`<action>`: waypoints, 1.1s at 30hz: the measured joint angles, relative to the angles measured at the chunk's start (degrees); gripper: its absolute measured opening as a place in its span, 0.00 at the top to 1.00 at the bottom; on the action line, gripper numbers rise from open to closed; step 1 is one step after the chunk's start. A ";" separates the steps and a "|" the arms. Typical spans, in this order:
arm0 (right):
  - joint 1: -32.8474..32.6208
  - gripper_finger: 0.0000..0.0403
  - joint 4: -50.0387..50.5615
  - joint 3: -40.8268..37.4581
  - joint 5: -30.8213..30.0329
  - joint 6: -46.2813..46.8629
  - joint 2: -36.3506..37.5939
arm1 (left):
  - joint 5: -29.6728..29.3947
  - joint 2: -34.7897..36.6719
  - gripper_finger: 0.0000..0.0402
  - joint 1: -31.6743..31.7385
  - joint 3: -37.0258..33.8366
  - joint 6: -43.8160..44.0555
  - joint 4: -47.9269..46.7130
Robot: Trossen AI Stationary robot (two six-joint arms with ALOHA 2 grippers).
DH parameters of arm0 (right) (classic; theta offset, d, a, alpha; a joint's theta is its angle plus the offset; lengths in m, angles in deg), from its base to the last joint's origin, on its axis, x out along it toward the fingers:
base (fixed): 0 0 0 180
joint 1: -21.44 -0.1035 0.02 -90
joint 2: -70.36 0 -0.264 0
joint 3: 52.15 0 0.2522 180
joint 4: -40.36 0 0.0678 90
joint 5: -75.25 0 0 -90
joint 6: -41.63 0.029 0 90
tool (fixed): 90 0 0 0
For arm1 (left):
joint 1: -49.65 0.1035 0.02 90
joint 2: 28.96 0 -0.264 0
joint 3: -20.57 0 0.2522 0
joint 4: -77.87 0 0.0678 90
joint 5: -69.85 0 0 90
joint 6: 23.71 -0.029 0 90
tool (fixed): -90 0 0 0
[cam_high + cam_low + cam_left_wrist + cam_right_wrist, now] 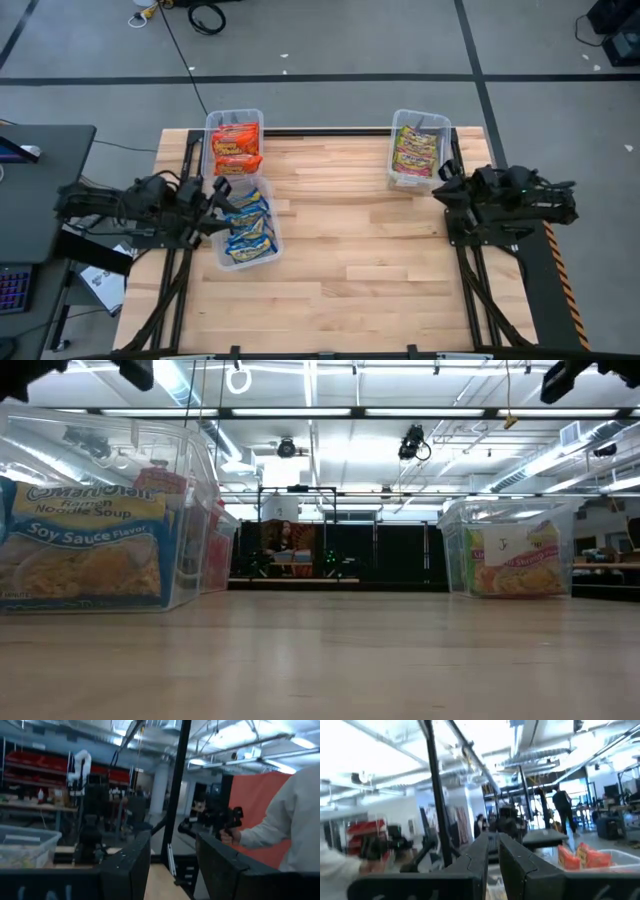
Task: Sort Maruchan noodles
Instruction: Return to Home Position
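Orange-red noodle packets (237, 147) in far-left clear bin (234, 113); blue-and-yellow packets (248, 224) in near-left bin (248, 264); pink/green-yellow packets (418, 152) in far-right bin (421, 114); left gripper (212, 203) just beside near-left bin, fingers spread, empty; right gripper (443, 190) near far-right bin, fingers almost pressed together, empty.

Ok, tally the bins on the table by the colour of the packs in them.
Orange-pack bin: 1
Blue-pack bin: 1
Pink-yellow-pack bin: 1
Total: 3 bins
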 joint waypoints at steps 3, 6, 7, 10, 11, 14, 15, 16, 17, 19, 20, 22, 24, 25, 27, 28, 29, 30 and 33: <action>0.07 0.88 0.46 -1.13 -0.25 3.52 -0.02 | -0.02 3.15 0.60 0.03 -4.52 0.92 4.38; 0.06 0.88 0.41 -0.72 1.52 5.57 0.03 | -0.01 6.36 0.60 0.14 -8.45 2.89 7.13; 0.07 0.88 0.41 -0.16 2.10 5.78 0.03 | -0.02 7.33 0.60 0.15 -9.47 3.31 8.04; 0.11 0.88 0.37 1.73 2.66 5.52 0.03 | -0.06 10.39 0.60 0.15 -12.33 3.45 8.73; 0.11 0.88 0.47 2.29 2.72 4.94 0.03 | -0.49 11.25 0.60 0.15 -13.23 3.43 8.83; 0.11 0.88 0.37 2.42 2.16 4.01 0.03 | -3.10 13.98 0.60 0.15 -16.19 3.18 9.44; 0.11 0.88 0.01 1.77 2.06 4.23 0.03 | -4.12 14.69 0.60 0.15 -17.37 3.17 10.07; 0.11 0.88 -0.91 0.81 2.02 4.72 0.03 | -4.70 15.45 0.60 0.15 -18.46 3.15 10.22; 0.10 0.88 -2.29 -0.45 2.05 5.40 0.03 | -4.69 16.07 0.60 0.19 -18.36 2.77 9.62; 0.11 0.88 -6.65 -3.56 2.53 6.26 0.03 | -3.43 16.63 0.60 0.15 -18.38 1.31 9.66; 0.11 0.88 -9.58 -5.37 2.73 6.70 0.03 | -2.10 16.93 0.60 0.15 -18.38 0.41 9.78; 0.09 0.88 -15.57 -9.31 2.79 7.34 0.03 | 0.35 17.75 0.60 0.15 -18.40 -0.17 10.30; 0.09 0.88 -21.32 -13.37 2.85 8.12 0.03 | 1.49 19.20 0.60 0.15 -18.40 0.42 9.87; 0.09 0.88 -23.41 -15.17 2.93 8.78 0.03 | 1.98 20.11 0.60 0.18 -18.40 1.14 9.11; 0.11 0.88 -22.09 -16.19 3.62 10.48 0.03 | 3.41 22.22 0.60 0.22 -18.40 3.45 7.29; 0.11 0.88 -20.47 -15.87 4.22 10.97 0.03 | 4.48 22.16 0.60 0.28 -18.40 4.66 7.07; 0.14 0.88 -19.92 -15.74 4.32 11.12 0.03 | 6.14 22.15 0.60 0.44 -18.43 5.83 6.17; 0.22 0.88 -20.09 -15.74 4.38 11.08 0.03 | 7.71 22.12 0.60 0.69 -18.43 6.81 6.23; 0.26 0.88 -19.94 -15.87 3.71 8.97 0.03 | 8.00 22.15 0.60 1.88 -18.43 8.11 5.24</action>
